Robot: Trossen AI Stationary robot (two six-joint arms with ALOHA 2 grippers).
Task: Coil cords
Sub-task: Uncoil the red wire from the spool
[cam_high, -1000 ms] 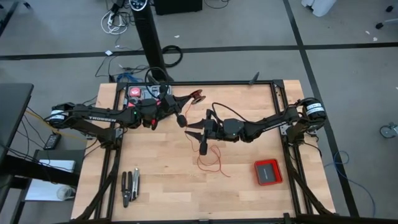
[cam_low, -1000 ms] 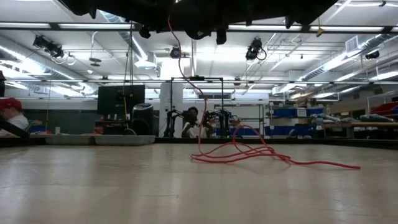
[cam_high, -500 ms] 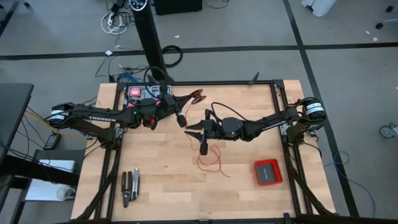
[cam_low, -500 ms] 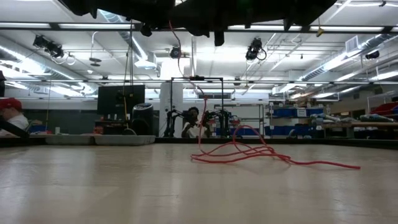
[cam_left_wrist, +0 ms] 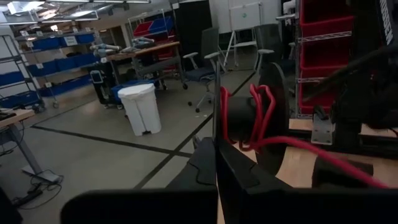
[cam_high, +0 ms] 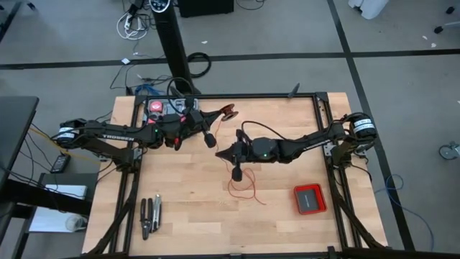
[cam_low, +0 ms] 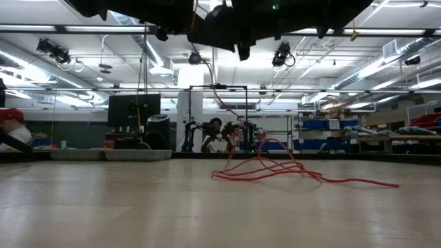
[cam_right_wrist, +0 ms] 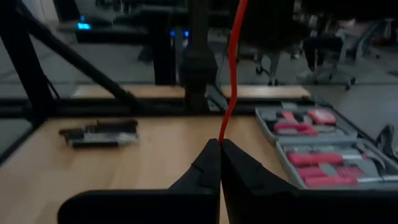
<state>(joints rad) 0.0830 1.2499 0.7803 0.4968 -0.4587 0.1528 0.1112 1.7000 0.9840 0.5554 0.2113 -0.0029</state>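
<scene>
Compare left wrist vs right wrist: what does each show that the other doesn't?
Left wrist only: the black spool with a few turns of red wire wound on it, held in the shut left tool, with a white bin on the floor beyond.

Right wrist only: the right tool shut on a single upright strand of the wire, plus the open tool case and a dark hand tool on the table.

Both: the same red wire, each time with a shut tool in the foreground.

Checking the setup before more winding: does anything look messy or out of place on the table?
Only the red wire: its slack lies in loose, tangled loops on the table, below the right gripper, shut on it. A few turns sit on the spool at the left gripper.
</scene>
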